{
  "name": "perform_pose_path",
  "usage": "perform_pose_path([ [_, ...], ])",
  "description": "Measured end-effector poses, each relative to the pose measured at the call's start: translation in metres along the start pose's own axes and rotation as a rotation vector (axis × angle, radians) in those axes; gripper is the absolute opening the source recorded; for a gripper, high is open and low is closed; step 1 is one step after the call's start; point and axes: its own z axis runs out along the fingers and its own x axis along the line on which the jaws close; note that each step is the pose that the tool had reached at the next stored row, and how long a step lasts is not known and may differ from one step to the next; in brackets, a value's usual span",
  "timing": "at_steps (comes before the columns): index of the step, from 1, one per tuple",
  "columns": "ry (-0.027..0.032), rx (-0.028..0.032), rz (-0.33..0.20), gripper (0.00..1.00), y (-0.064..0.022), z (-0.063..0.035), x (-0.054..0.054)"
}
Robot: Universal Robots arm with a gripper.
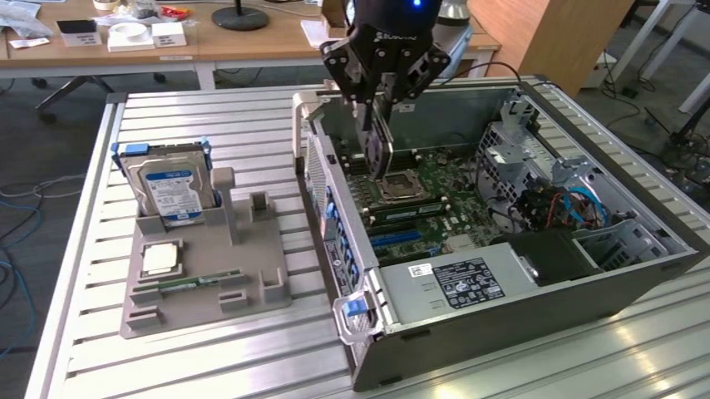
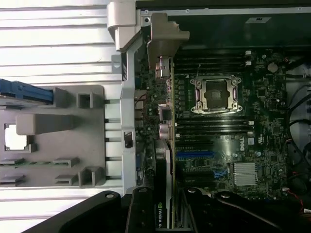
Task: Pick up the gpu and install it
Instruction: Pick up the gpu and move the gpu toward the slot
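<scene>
A slatted metal table [image 1: 199, 125] runs beneath the pincer [image 1: 383, 98]. Straight below the pincer lies an open computer case [image 1: 521, 291], its motherboard [image 1: 444, 193] facing up. Well off to the exterior view's left of the pincer sits a grey parts tray [image 1: 211, 287]. The pincer pinches the gpu [image 1: 381, 145], which hangs on edge from its fingers inside the case, over the motherboard. Whether the two touch, I cannot tell.

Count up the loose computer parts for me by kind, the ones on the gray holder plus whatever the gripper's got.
Hard drive, blue-white label: 1
Processor chip: 1
RAM stick: 1
gpu, clamped in the gripper over the open case: 1
Total: 4
</scene>
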Motion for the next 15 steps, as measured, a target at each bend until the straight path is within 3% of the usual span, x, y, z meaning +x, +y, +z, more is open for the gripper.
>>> perform_pose_path([
  [15, 0.0004, -0.0041, 0.0, 0.27, 0.0027, -0.0002, -0.047],
])
